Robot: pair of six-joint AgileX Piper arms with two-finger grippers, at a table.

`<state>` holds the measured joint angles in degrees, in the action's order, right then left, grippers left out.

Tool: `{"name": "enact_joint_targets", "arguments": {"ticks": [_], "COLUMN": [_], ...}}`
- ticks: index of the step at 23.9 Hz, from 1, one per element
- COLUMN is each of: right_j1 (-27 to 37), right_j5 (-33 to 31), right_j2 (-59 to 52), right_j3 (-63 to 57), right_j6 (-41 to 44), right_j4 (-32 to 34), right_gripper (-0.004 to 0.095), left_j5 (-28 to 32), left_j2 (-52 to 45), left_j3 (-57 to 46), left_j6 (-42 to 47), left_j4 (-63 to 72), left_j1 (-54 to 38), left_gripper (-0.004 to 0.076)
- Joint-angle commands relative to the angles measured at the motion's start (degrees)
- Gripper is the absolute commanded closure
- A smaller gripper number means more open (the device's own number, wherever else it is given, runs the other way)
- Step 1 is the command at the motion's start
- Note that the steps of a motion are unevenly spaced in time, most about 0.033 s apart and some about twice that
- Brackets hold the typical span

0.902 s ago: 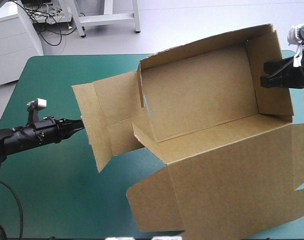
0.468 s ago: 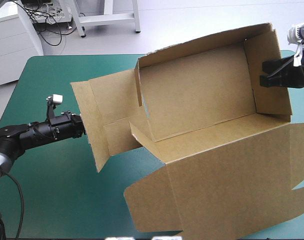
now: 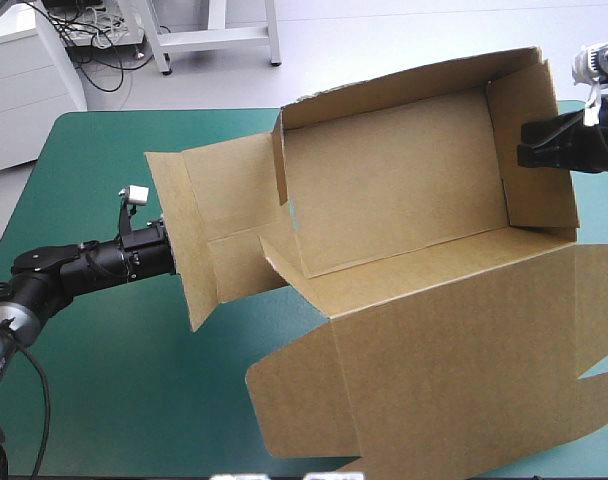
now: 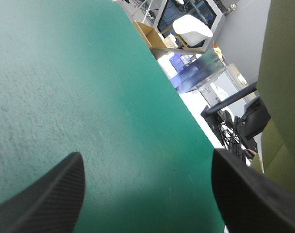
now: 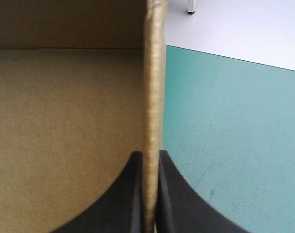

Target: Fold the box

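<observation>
The brown box [image 3: 394, 190] stands as an open tray with its walls up, and its wide lid [image 3: 454, 370] lies flat toward the table's front. A creased side flap [image 3: 199, 230] sticks out on the tray's left. My left gripper [image 3: 169, 255] reaches behind that flap, past its outer edge. In the left wrist view the left gripper [image 4: 147, 160] is open over teal-green cover, with brown board [image 4: 283, 73] beside one finger. My right gripper [image 3: 529, 150] is shut on the tray's right end wall. In the right wrist view its gripper [image 5: 151, 160] pinches the wall's edge [image 5: 155, 73].
Teal-green cover [image 3: 114, 380] shows to the left and front left of the box. The lid runs up to the table's front and right edges. A white cabinet [image 3: 24, 80] stands beyond the far left corner.
My left gripper has opened and moved right, in behind the side flap. The flap has shifted slightly. The right gripper keeps its hold on the end wall.
</observation>
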<state>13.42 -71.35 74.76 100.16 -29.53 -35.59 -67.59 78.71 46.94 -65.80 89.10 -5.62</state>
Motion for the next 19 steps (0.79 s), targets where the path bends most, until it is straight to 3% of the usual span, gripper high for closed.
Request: {"name": "enact_joint_targets", "arguments": {"ticks": [1, 19], "right_j1": [-1.16, -13.20], "right_j5": [0.29, 14.77], "right_j2": [-0.39, 2.45], "right_j3": [1.32, 1.32], "right_j6": [0.75, 10.66], "right_j4": [-2.70, 14.31], "right_gripper": [0.0929, 0.0925], "left_j5": [-7.22, -7.22], "left_j2": [-1.83, -7.68], "left_j3": [1.17, 8.74], "left_j6": [-0.29, 6.06], "left_j4": [5.48, 6.00], "left_j1": [1.27, 3.68], "left_gripper": [0.0202, 0.0202]}}
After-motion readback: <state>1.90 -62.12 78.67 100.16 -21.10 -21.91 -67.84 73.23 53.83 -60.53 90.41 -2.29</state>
